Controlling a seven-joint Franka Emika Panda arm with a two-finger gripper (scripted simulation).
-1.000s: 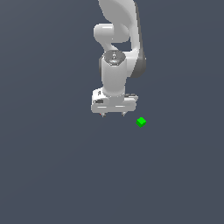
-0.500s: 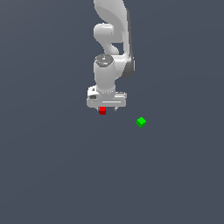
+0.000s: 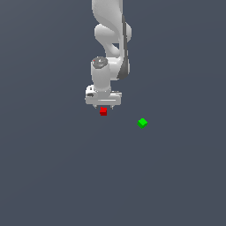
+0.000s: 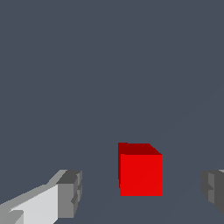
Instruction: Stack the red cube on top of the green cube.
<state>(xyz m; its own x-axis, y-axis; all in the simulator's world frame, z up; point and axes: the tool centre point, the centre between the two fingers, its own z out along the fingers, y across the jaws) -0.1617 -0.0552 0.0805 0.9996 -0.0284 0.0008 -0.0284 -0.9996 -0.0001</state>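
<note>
The red cube (image 3: 103, 111) lies on the grey floor right under my white gripper (image 3: 103, 108). In the wrist view the red cube (image 4: 140, 173) sits between the two fingers, with a gap on each side. The gripper (image 4: 142, 192) is open and holds nothing. One grey fingertip (image 4: 71, 192) shows on one side of the cube and the other (image 4: 213, 190) at the picture's edge. The green cube (image 3: 142, 123) lies apart on the floor, toward the exterior view's right of the red cube and slightly nearer the camera. It is out of the wrist view.
The white arm (image 3: 110, 39) rises from the gripper toward the top of the exterior view. The plain dark grey floor (image 3: 57, 176) surrounds both cubes.
The gripper has shifted toward the exterior view's left. The red cube, hidden by the hand one second ago, now shows just below it. The green cube has not moved.
</note>
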